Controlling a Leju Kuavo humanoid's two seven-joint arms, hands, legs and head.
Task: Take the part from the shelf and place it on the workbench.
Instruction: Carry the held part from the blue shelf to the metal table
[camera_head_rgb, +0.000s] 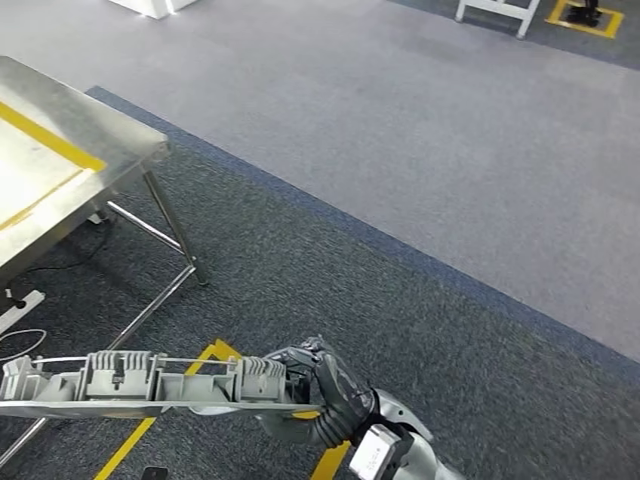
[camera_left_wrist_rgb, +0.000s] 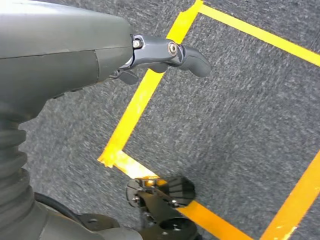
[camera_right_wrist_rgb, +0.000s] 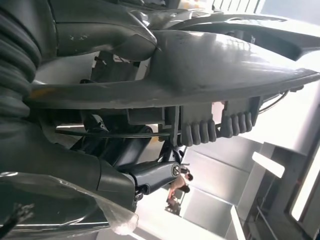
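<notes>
Right robot hand (camera_head_rgb: 332, 385) gripping one end of a long grey ribbed part (camera_head_rgb: 143, 385), fingers wrapped tight around it. Part held roughly level, sticking out toward the robot's left, well above the dark carpet (camera_head_rgb: 317, 270) and crossing over a yellow floor tape line (camera_head_rgb: 132, 440) (not resting on anything). Same grip seen up close from the right wrist, ribbed part (camera_right_wrist_rgb: 211, 125) pressed against the right robot hand (camera_right_wrist_rgb: 151, 175). Steel tabletop (camera_head_rgb: 68, 150) with yellow stripes off to the upper left, apart from the part. Left robot hand (camera_left_wrist_rgb: 166, 55) hanging over the carpet and yellow tape (camera_left_wrist_rgb: 139, 105), holding nothing, fingers slightly bent.
</notes>
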